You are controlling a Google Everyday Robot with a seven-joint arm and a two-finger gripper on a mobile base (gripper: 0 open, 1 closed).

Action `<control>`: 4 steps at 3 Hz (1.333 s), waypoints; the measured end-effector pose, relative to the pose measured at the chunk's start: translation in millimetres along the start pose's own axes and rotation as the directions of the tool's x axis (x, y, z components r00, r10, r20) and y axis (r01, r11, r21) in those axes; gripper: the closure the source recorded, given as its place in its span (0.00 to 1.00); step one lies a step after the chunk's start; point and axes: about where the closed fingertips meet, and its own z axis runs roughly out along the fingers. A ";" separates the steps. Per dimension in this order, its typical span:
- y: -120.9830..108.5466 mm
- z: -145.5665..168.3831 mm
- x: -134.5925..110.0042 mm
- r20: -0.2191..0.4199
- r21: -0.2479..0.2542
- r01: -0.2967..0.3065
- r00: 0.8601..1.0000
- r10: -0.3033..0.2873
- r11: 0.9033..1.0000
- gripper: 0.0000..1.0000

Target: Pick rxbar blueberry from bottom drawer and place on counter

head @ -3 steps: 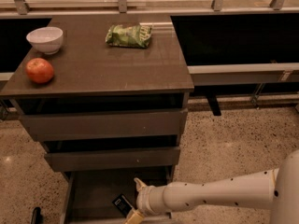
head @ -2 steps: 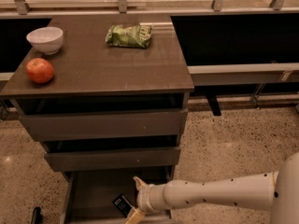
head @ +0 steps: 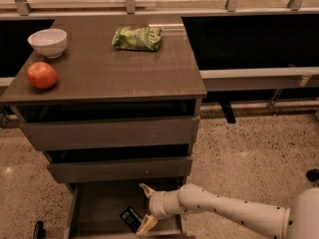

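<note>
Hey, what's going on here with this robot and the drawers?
The robot has its arm down in the open bottom drawer. Its gripper sits with fingers spread open right next to the rxbar blueberry, which lies on the drawer floor, not yet gripped or lifted. Up on the counter are a white bowl, a red fruit and a green chip bag.

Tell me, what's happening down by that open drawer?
Status: tool open, low in the bottom drawer. The rxbar blueberry lies flat beside its fingertips, not gripped. Nothing between them.
</note>
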 end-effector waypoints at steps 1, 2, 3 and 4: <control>-4.2 15.3 16.3 0.003 -0.034 0.018 1.000 -0.018 0.999 0.00; -2.7 37.8 33.0 0.004 -0.080 -0.001 1.000 0.001 0.997 0.00; -4.1 59.4 45.8 0.016 -0.086 -0.031 0.999 0.032 0.996 0.00; -3.4 79.0 55.8 0.026 -0.054 -0.075 0.997 0.077 0.996 0.00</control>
